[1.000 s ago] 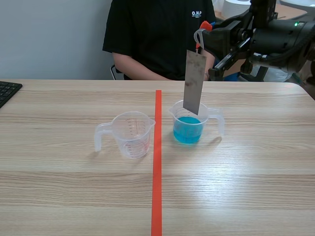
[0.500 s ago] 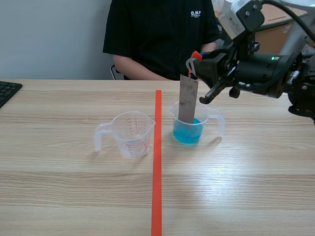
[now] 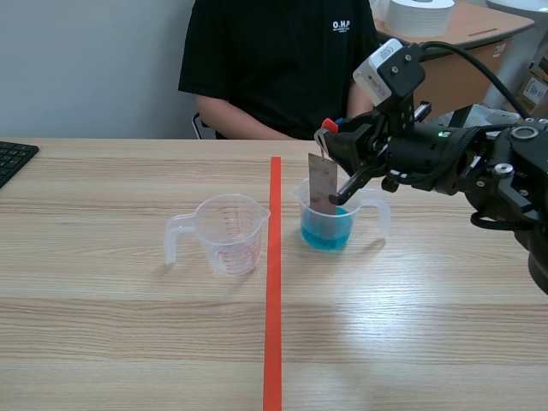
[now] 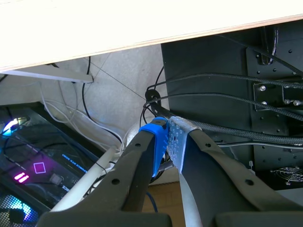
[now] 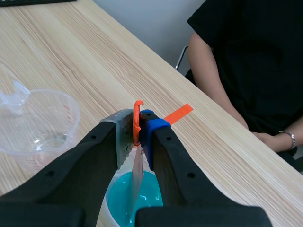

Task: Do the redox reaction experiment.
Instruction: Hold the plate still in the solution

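Matt grey metal strip [image 3: 322, 183] (mottled), clear glossy plastic empty jug [image 3: 229, 233], pale wood-grain tbl [image 3: 428, 325] w/ slight sheen.

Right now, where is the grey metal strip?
Scene view, just right of the orange-red tape line: the grey metal strip hangs from the right gripper, lower end inside the clear jug of blue liquid.

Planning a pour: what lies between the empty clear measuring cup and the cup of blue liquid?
Scene view: only bare wooden table and the orange-red tape line separate the empty clear measuring cup from the blue-liquid cup.
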